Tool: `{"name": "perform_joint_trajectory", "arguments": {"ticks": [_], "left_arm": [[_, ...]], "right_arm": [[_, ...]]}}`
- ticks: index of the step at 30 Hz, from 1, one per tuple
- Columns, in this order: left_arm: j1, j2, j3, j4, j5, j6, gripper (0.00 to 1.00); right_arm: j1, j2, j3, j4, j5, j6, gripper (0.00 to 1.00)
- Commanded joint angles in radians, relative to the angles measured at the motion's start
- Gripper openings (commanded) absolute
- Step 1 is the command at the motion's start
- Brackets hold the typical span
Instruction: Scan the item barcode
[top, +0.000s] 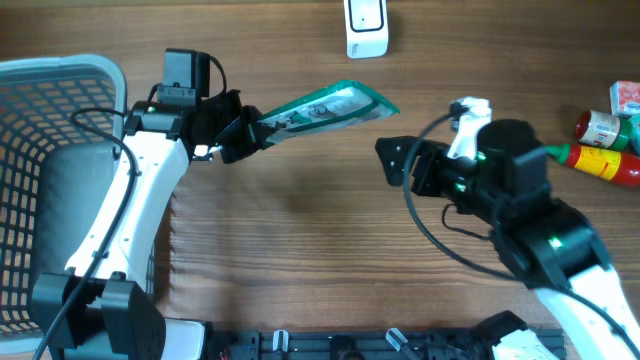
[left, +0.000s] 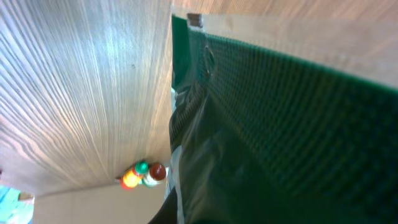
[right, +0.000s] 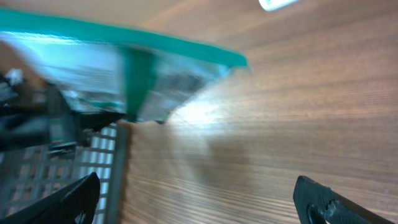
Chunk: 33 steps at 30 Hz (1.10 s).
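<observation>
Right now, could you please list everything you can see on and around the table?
packet: one, green and clear, held at top centre
scanner: one, white, top edge
basket: one, pale grey, far left
red bottle: one, red, right edge
squeeze bottle: one, yellow and red, right edge
small box: one, red and white, right edge
table: one, brown wood
left gripper: one, black, shut on the packet
right gripper: one, black, open, right of centre

Wood-grain table (top: 300, 230): brown top filling the overhead view, grain running left to right. A soft bright glare (right: 202, 115) lies on its surface, from diffuse light.
</observation>
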<state>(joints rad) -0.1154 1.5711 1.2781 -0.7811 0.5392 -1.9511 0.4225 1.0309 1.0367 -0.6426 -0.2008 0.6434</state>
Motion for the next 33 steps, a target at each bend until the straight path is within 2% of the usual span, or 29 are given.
{"name": "perform_joint_trajectory", "arguments": {"ticks": [1, 8, 11, 12, 14, 16, 18, 19, 21, 24, 29, 33], "left_arm": [[0.008, 0.006, -0.001, 0.042, 0.064, 0.046, 0.04], [-0.001, 0.006, -0.001, 0.045, 0.092, 0.058, 0.04], [-0.002, 0.006, -0.001, 0.045, 0.096, 0.032, 0.04], [-0.002, 0.006, -0.001, 0.045, 0.096, 0.049, 0.04], [-0.003, 0.006, -0.001, 0.082, 0.068, 0.224, 0.04], [-0.007, 0.005, -0.001, 0.107, 0.061, 0.272, 0.04], [-0.007, 0.005, -0.001, 0.131, 0.135, 0.227, 0.04], [-0.003, 0.006, -0.001, 0.13, 0.174, 0.166, 0.04], [0.011, 0.005, -0.001, 0.132, 0.243, 0.055, 0.04], [0.014, 0.006, -0.001, 0.128, 0.25, -0.028, 0.04], [0.014, 0.018, -0.001, 0.055, 0.248, -0.229, 0.04], [0.014, 0.018, -0.001, 0.035, 0.25, -0.23, 0.04]], "right_arm": [[-0.001, 0.061, -0.016, 0.067, -0.089, 0.043, 1.0], [-0.001, 0.065, -0.016, 0.058, -0.055, 0.162, 1.0], [-0.001, 0.065, -0.016, 0.005, 0.053, 0.204, 1.0], [-0.001, 0.065, -0.016, -0.031, 0.085, 0.204, 1.0], [-0.002, 0.063, -0.016, -0.105, 0.142, 0.203, 1.0], [-0.002, 0.054, -0.016, -0.13, 0.131, 0.194, 1.0], [-0.002, 0.041, -0.016, -0.193, 0.133, 0.199, 1.0], [-0.002, 0.039, -0.016, -0.252, 0.139, 0.219, 1.0], [-0.002, 0.045, -0.016, -0.414, 0.178, 0.362, 1.0], [-0.002, 0.047, -0.016, -0.577, 0.174, 0.44, 1.0], [-0.002, 0.046, -0.016, -0.571, 0.087, 0.443, 1.0], [-0.002, 0.046, -0.016, -0.569, 0.088, 0.457, 1.0]]}}
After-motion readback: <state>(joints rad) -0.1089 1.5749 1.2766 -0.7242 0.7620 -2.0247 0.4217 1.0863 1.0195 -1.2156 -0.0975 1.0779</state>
